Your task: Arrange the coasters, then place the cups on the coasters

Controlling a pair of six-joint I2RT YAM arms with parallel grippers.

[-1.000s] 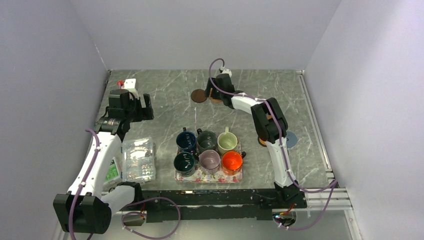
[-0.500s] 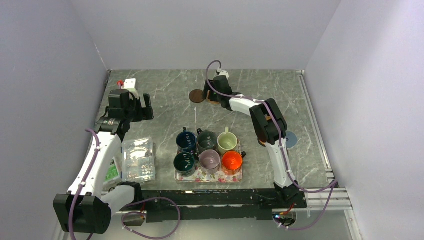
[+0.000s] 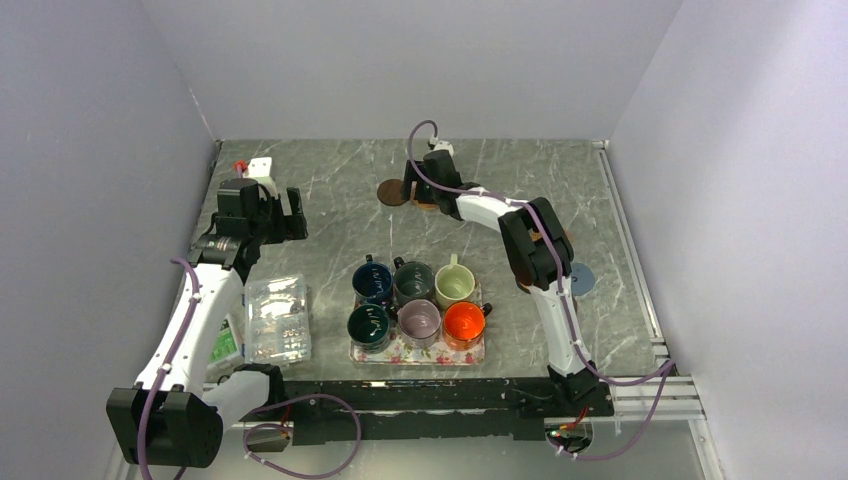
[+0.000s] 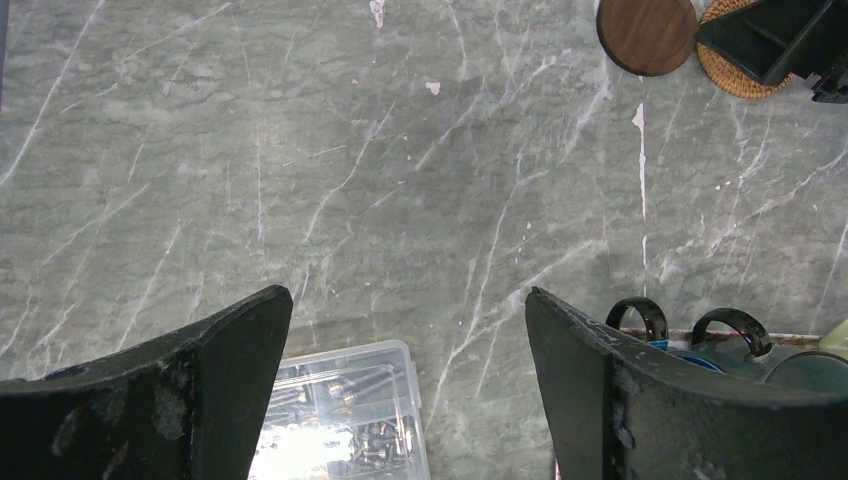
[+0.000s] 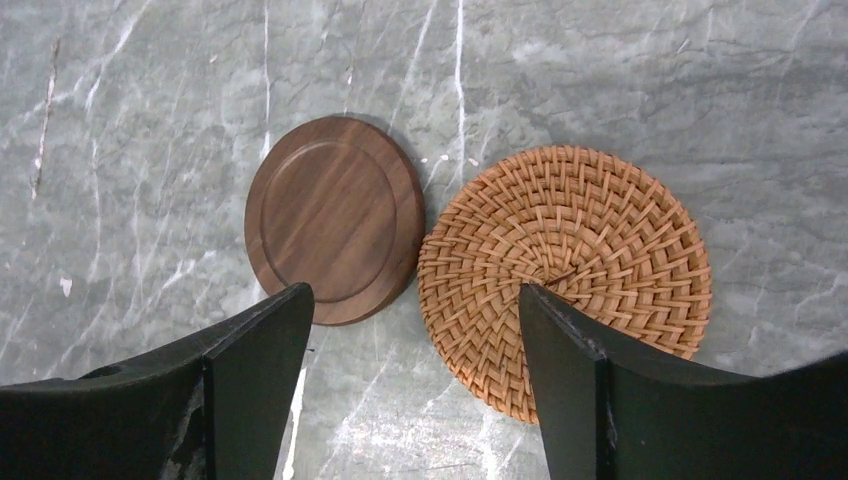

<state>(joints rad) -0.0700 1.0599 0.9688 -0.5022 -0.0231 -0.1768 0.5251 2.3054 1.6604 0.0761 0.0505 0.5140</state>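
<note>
Grippers first: from the top external camera we see the left gripper (image 3: 283, 217) raised over the left side of the grey marble table (image 3: 330, 170) with its jaws spread wide and nothing in them, while the right gripper (image 3: 420, 188) reaches to the far middle of the table, sitting over a tan woven coaster (image 3: 429, 205), with a dark brown coaster (image 3: 392, 192) just to its left. All six cups stand in two rows on the floral tray (image 3: 415, 356) near the arm bases: navy cup (image 3: 372, 284), dark green cup (image 3: 413, 284) and cream cup (image 3: 455, 287) behind, second dark green cup (image 3: 368, 326), mauve cup (image 3: 419, 323) and orange cup (image 3: 464, 322) in front; a clear plastic box (image 3: 277, 318) lies to the tray's left. On the left wrist camera we see the wide, empty jaws framing bare marble, the box and two cup handles at the bottom edge. On the right wrist camera the right gripper's jaws stand well apart and hold nothing; below them the two coasters lie flat, side by side, edges touching or nearly so
</note>
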